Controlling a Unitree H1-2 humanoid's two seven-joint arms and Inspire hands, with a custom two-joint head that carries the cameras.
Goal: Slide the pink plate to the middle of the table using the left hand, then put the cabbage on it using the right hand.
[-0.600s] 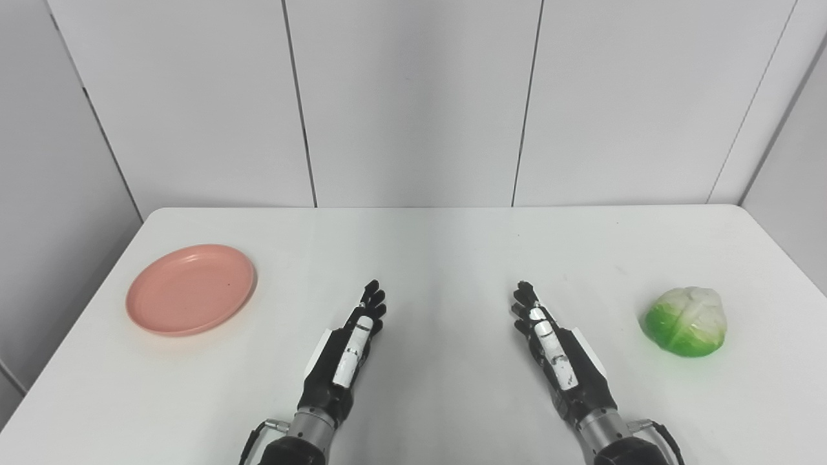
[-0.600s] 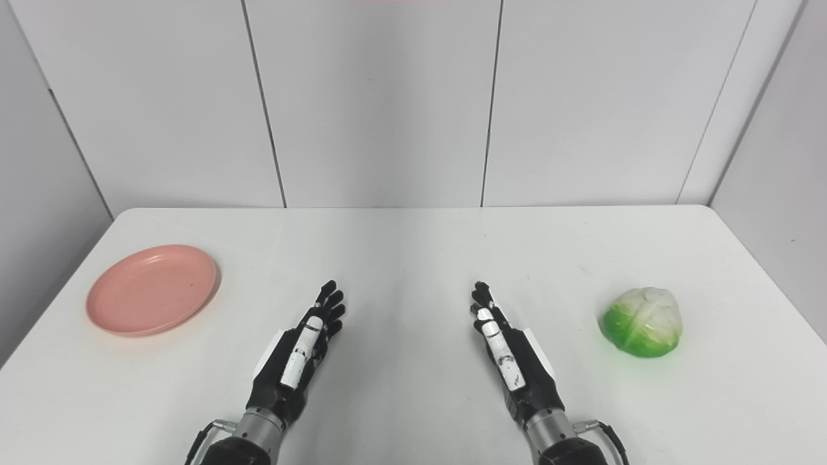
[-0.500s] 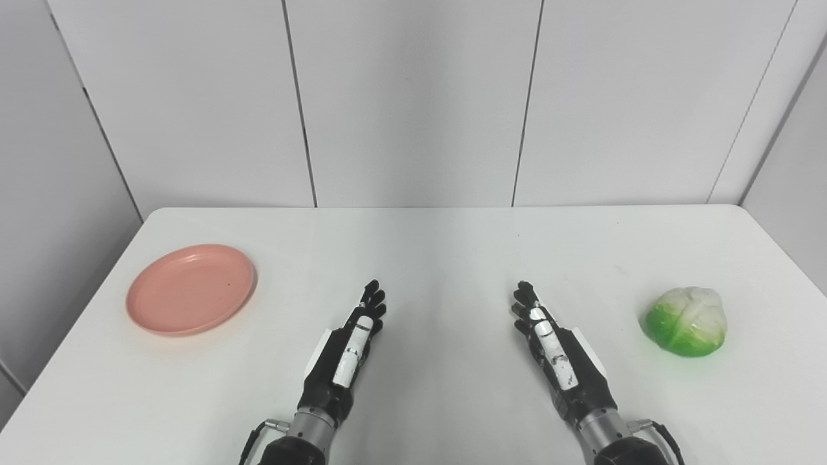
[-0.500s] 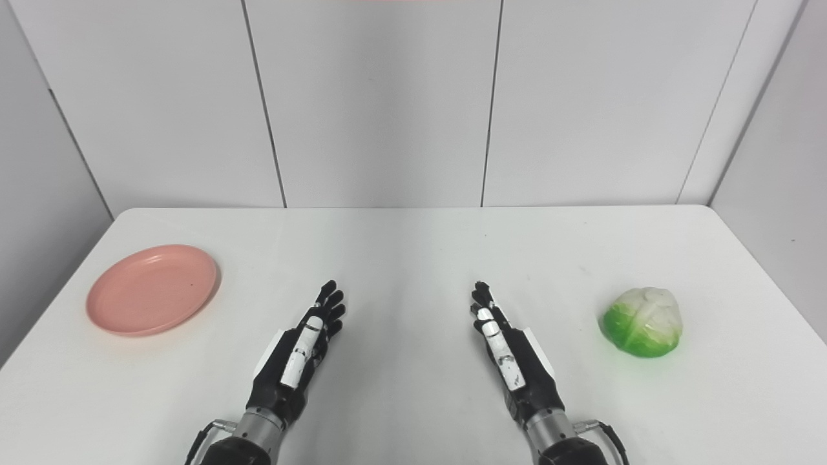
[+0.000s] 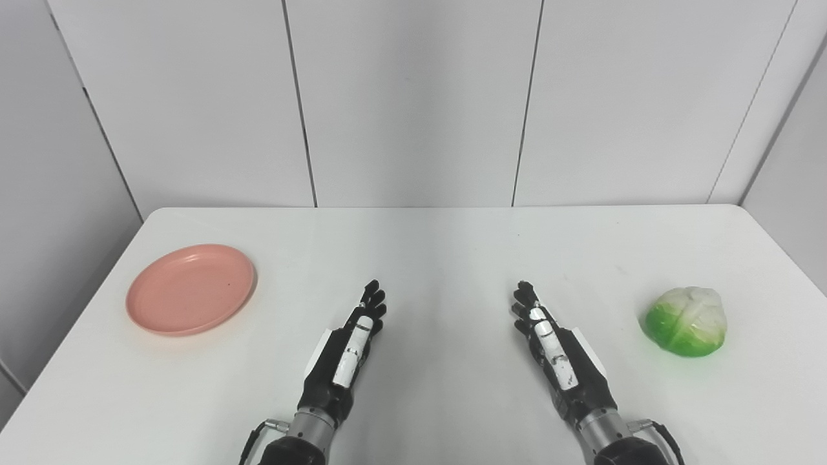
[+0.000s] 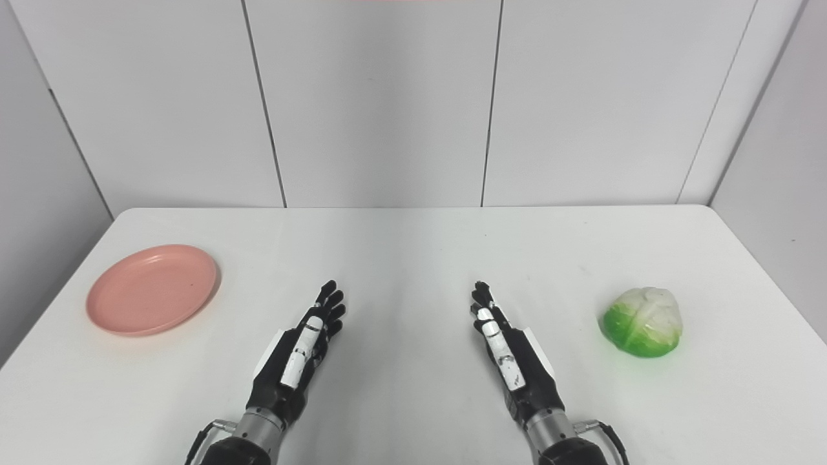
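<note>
A round pink plate point(image 5: 191, 288) lies empty at the left side of the white table point(image 5: 439, 252). A green and white cabbage point(image 5: 687, 321) sits at the right side. My left hand point(image 5: 345, 352) rests near the front, left of the middle, open with fingers straight and pointing away, well right of the plate. My right hand point(image 5: 555, 352) rests right of the middle, open with fingers straight, well left of the cabbage. Both hands hold nothing. In the right eye view the plate point(image 6: 152, 289) and the cabbage point(image 6: 643, 321) show the same.
Grey wall panels point(image 5: 413, 97) stand behind the table's far edge. The table's left edge runs close to the plate and its right edge runs close to the cabbage.
</note>
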